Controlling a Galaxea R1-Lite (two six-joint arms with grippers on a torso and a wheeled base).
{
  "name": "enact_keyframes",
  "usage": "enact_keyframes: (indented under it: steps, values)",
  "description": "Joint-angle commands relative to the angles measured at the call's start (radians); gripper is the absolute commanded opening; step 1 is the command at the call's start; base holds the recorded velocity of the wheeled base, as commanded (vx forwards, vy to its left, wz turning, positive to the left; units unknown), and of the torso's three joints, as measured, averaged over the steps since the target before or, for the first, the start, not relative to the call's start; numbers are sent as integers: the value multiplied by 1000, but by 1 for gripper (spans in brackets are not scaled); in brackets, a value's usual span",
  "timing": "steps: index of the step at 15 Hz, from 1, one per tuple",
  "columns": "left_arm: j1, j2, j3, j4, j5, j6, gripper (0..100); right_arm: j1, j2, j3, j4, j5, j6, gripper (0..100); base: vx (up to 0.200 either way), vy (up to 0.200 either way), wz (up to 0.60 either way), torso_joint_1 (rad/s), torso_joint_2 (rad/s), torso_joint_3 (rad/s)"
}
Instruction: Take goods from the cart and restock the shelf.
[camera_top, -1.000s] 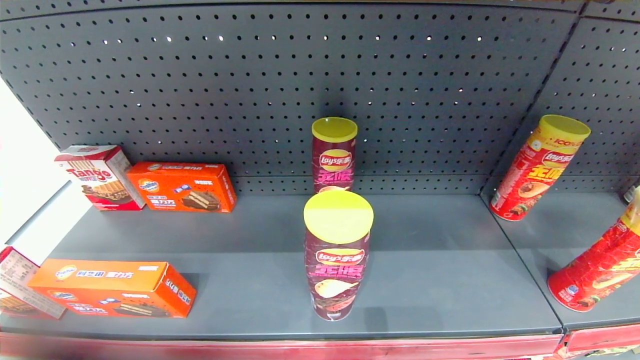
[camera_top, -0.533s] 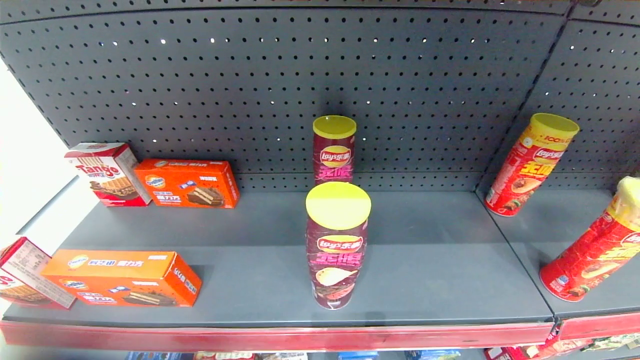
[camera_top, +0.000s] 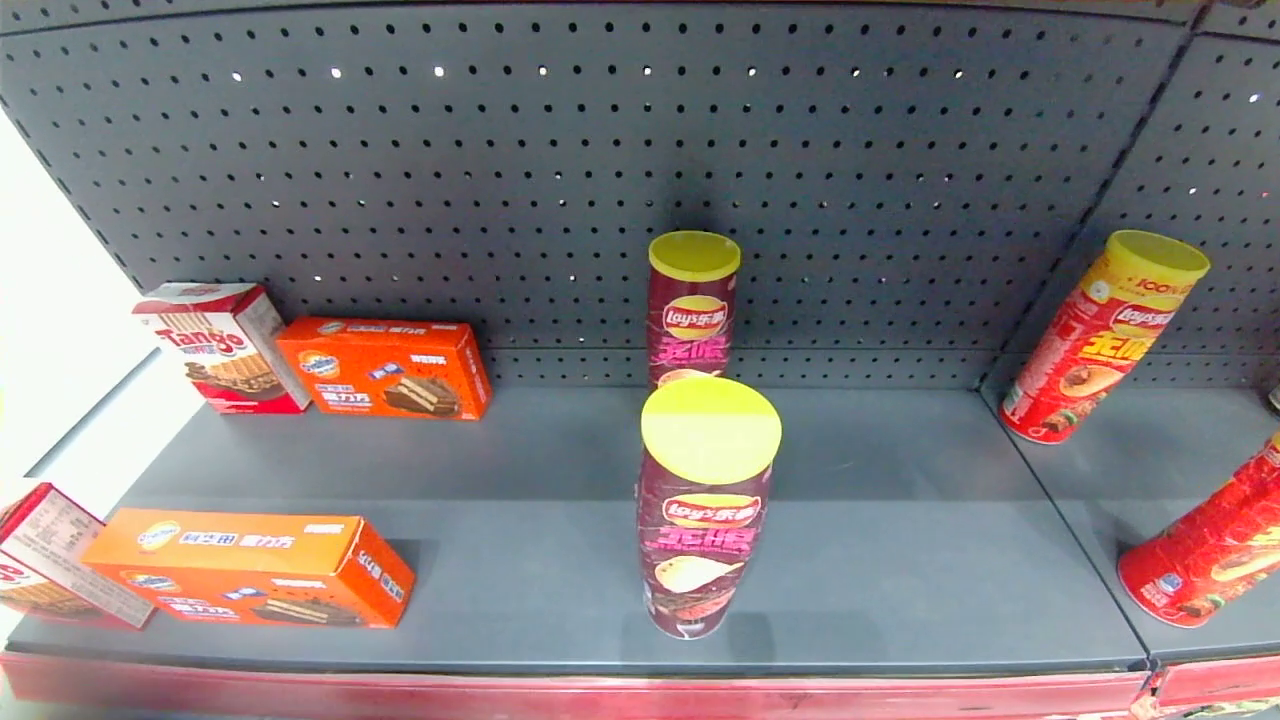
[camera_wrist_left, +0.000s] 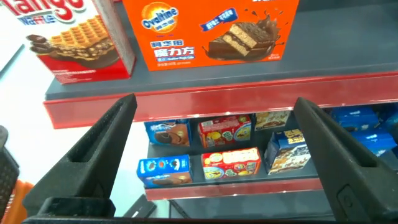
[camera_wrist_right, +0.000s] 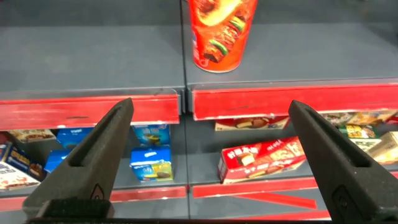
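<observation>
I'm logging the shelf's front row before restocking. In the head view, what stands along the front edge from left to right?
red-and-white box → orange box → maroon chip can → red chip can

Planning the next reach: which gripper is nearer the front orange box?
Left. The left gripper hangs open just in front of and below the front orange box; the right gripper faces the red can on the neighbouring shelf section.

Grey shelf (camera_top: 900, 540) with chip cans (camera_top: 705, 520), snack boxes (camera_top: 250, 580)
</observation>
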Motion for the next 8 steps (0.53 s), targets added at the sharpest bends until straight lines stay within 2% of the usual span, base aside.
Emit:
enact_keyframes:
  steps: [1, 5, 7, 8]
  values:
    - [1, 1, 0, 1, 0, 1, 100, 0, 0, 0, 0, 0, -1, 100, 0, 0, 0, 0, 0, 0]
    - [1, 1, 0, -5, -5, 61, 100, 0, 0, 0, 0, 0, -1, 100, 0, 0, 0, 0, 0, 0]
    - [1, 1, 0, -5, -8, 64, 100, 0, 0, 0, 0, 0, -1, 100, -200, 0, 0, 2, 5, 0]
    - [1, 1, 0, -4, -8, 62, 100, 0, 0, 0, 0, 0, -1, 100, 0, 0, 0, 0, 0, 0]
